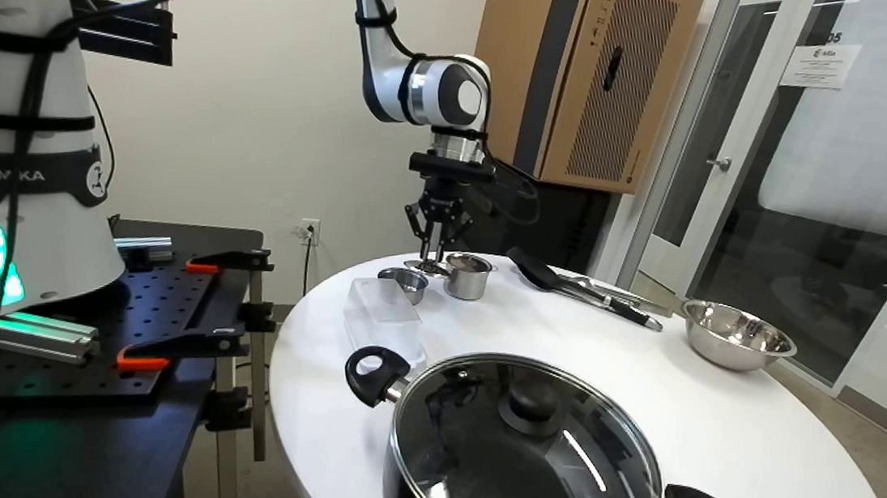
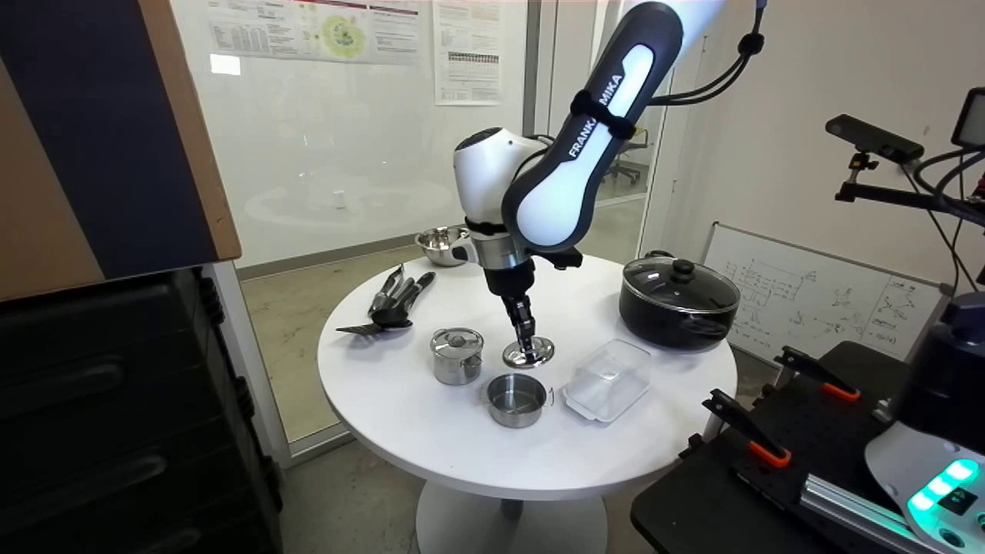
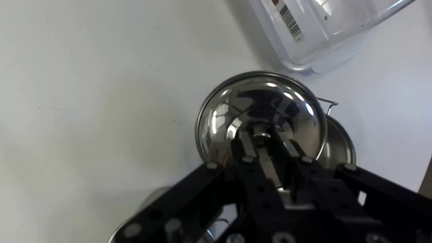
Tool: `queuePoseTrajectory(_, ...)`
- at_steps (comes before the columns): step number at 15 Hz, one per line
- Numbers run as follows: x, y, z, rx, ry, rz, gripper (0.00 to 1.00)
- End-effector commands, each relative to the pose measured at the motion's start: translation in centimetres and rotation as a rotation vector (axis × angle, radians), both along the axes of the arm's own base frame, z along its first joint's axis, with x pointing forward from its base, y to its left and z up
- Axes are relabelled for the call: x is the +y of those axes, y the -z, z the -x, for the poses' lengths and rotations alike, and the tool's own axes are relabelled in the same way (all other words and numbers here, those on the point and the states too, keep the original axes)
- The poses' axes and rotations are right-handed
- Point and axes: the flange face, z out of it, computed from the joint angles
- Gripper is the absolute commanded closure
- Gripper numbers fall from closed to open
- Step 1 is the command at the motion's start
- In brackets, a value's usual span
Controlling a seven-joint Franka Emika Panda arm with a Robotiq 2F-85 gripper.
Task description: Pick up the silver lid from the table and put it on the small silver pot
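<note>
The silver lid [image 2: 545,351] is round and shiny with a knob on top. My gripper [image 2: 526,355] points down with its fingers closed on the knob, seen in the wrist view [image 3: 260,136]. The lid looks raised off the table, since in the wrist view the lid [image 3: 263,86] overlaps the rim of the small silver pot [image 3: 340,143]. The small silver pot [image 2: 515,417] is low, wide and uncovered, standing beside the lid; it also shows in an exterior view [image 1: 412,286]. Much of the pot is hidden by lid and fingers in the wrist view.
A taller lidded steel pot [image 2: 455,366] stands beside the small pot. A clear plastic container [image 2: 609,385] is on its other side. A big dark pot with glass lid [image 2: 677,304], black utensils [image 2: 396,304] and a steel bowl [image 2: 440,246] share the white table [image 2: 431,438].
</note>
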Motion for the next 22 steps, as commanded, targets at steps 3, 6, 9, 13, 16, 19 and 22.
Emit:
queuePoseTrajectory(3, 2.1, 1.2, 1.6, 0.036, -0.141, 0.016, 0.95)
queuePoseTrajectory(6, 2.7, 1.8, 2.4, 0.048, -0.187, 0.018, 0.95)
queuePoseTrajectory(9, 3.1, 2.1, 2.8, 0.045, -0.225, 0.018, 0.95)
queuePoseTrajectory(13, 3.3, 2.5, 3.3, 0.052, -0.259, 0.027, 0.95)
queuePoseTrajectory(16, 3.5, 2.6, 3.6, 0.047, -0.276, 0.016, 0.95)
queuePoseTrajectory(19, 3.8, 2.7, 3.8, 0.042, -0.289, 0.002, 0.95)
queuePoseTrajectory(22, 4.0, 2.7, 4.0, 0.039, -0.298, -0.006, 0.95)
